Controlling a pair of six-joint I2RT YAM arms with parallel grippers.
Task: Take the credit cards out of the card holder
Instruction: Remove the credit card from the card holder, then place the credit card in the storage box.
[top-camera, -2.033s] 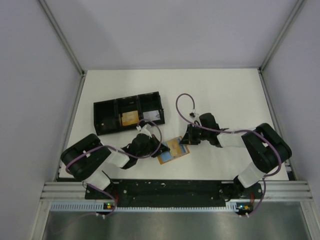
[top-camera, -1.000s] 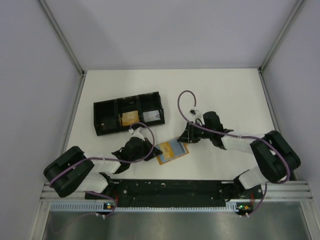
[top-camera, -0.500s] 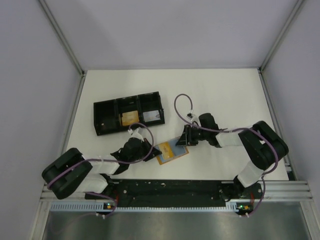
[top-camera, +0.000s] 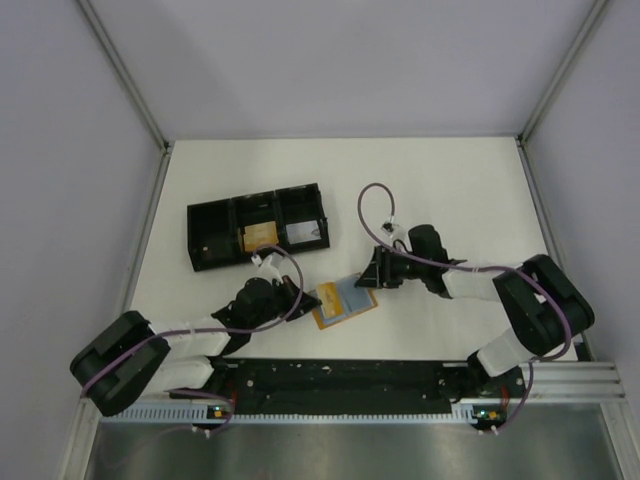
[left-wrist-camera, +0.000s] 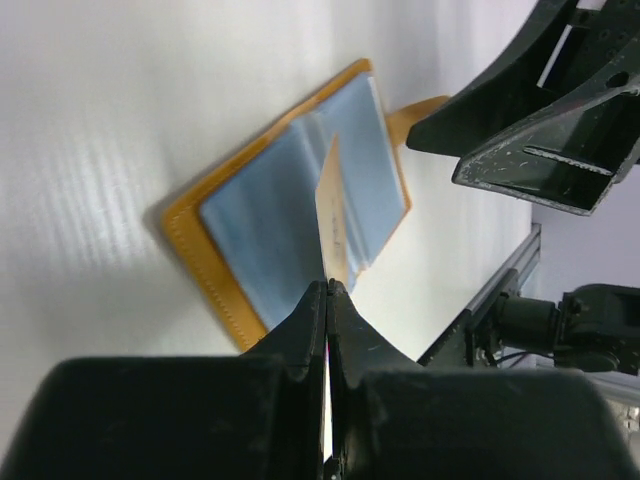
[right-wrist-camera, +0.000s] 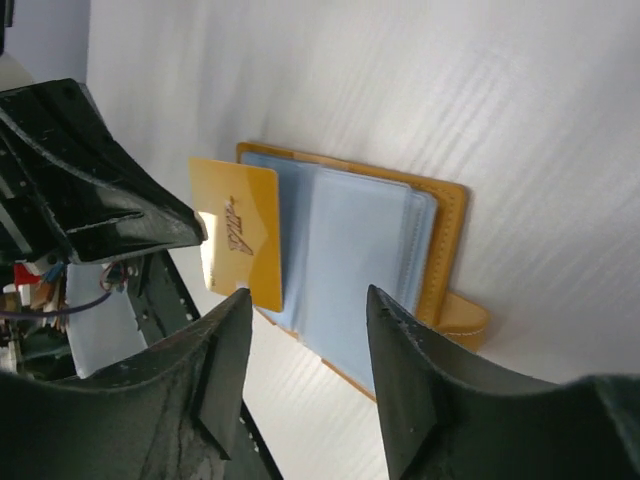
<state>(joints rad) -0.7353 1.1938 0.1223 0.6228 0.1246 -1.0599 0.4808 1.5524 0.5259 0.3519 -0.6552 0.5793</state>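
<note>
The orange-tan card holder (top-camera: 343, 302) lies open on the table, its pale blue sleeves (left-wrist-camera: 265, 220) facing up and its tab (right-wrist-camera: 465, 318) on the right arm's side. My left gripper (left-wrist-camera: 327, 290) is shut on a yellow-orange credit card (right-wrist-camera: 238, 225) with dark script. The card stands on edge over the holder's left half. My right gripper (right-wrist-camera: 306, 292) is open above the holder's (right-wrist-camera: 440, 240) far right corner, with nothing between its fingers. In the top view the left gripper (top-camera: 303, 297) and right gripper (top-camera: 368, 280) flank the holder.
A black three-compartment tray (top-camera: 200, 245) sits behind the left arm. An orange card (top-camera: 259, 236) lies in its middle compartment and a pale card (top-camera: 304, 231) in its right one. The black rail (top-camera: 340, 375) runs along the table's near edge.
My right gripper's jaws have spread wider over the holder. The left arm's elbow has swung down and to the left, its gripper still pinching the card.
</note>
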